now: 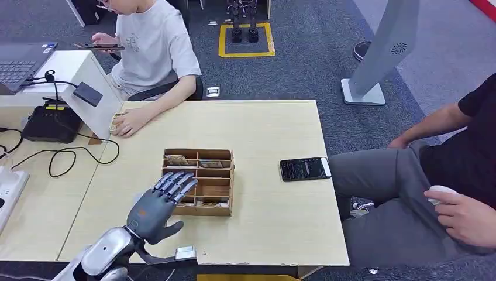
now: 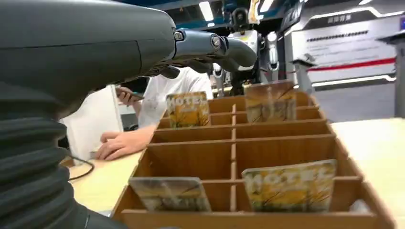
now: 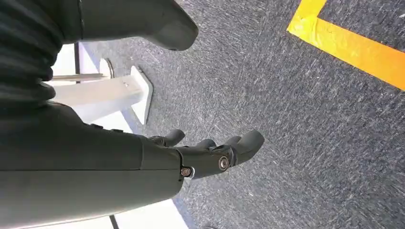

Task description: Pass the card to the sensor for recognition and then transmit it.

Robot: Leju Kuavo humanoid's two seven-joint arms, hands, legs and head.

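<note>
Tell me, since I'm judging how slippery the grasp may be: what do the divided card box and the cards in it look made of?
The brown divided card box looks like thin unvarnished wood or plywood: matte, with flat slotted partitions. The yellow printed hotel cards seem plastic or coated paper, with a faint sheen, though blur leaves that open.

A light wooden table [image 1: 275, 175] was set on dark grey carpet [image 1: 304, 64], which was marked with a yellow taped square [image 1: 245, 40]. A white stand base [image 1: 362, 92] was placed beyond it. Ceiling lights [image 2: 206, 9] were lit.
</note>
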